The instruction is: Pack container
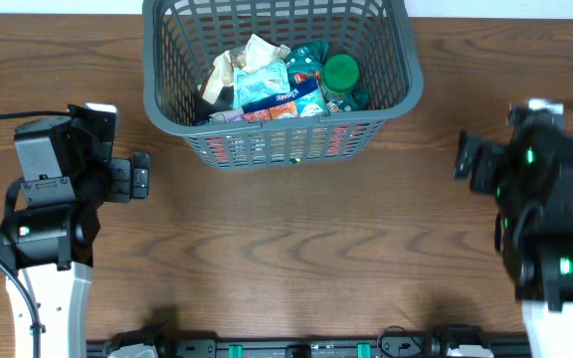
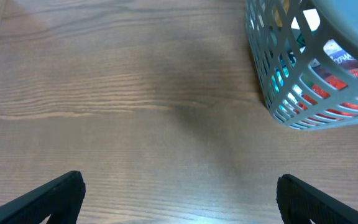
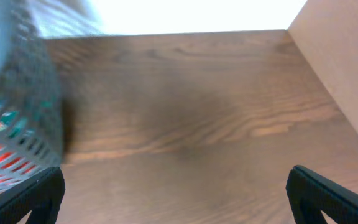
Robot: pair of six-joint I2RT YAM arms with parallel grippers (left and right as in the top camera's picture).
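Note:
The dark grey lattice container (image 1: 167, 99) stands at the back middle of the table. It holds several grocery packets and a green-lidded jar (image 1: 341, 72). My left gripper (image 1: 139, 176) is open and empty, left of the container's front corner. Its wrist view shows the container's corner (image 2: 278, 93) at the upper right, with the fingers (image 2: 179, 196) wide apart over bare wood. My right gripper (image 1: 469, 159) is open and empty, right of the container. Its wrist view shows the container's side (image 3: 23, 112) at the left and the fingers (image 3: 176, 193) spread over wood.
The wooden table (image 1: 296, 259) stretches in front of the container. A rail with fittings (image 1: 296, 348) runs along the front edge. A tan panel (image 3: 347, 68) stands at the right in the right wrist view.

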